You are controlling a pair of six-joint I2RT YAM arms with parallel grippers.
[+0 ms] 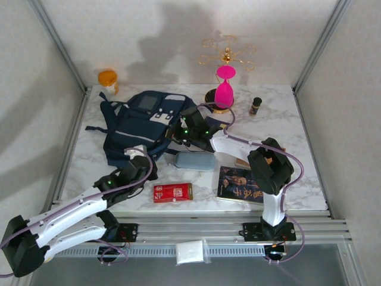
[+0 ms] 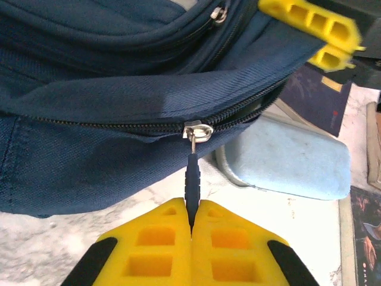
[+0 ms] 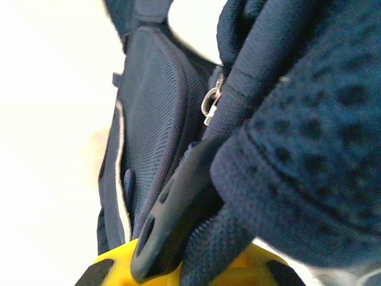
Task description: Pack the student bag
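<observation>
On the marbled table (image 1: 286, 119) the student bag (image 1: 140, 122) lies flat, navy woven cloth. At its near edge I have the left gripper (image 2: 191, 208) pressed together on the ribbed black zipper pull (image 2: 191, 179). Just beside the bag's near-right corner sits a smooth, rounded light-blue pencil case (image 1: 195, 161). At its right edge, the right gripper (image 2: 321, 39) pinches its padded mesh strap (image 3: 309, 149).

the right side of the marble table (image 1: 300, 149) lies bare, with room to pass there. the student bag (image 1: 143, 122) fills the middle left. the light-blue pencil case (image 1: 195, 161) lies just beside its near edge, close to my left gripper (image 2: 191, 210). a red packet (image 1: 172, 192) and a book (image 1: 241, 183) crowd the near edge, with a gap between them. the pink wine glass and a small dark bottle (image 1: 256, 105) stand at the back.
</observation>
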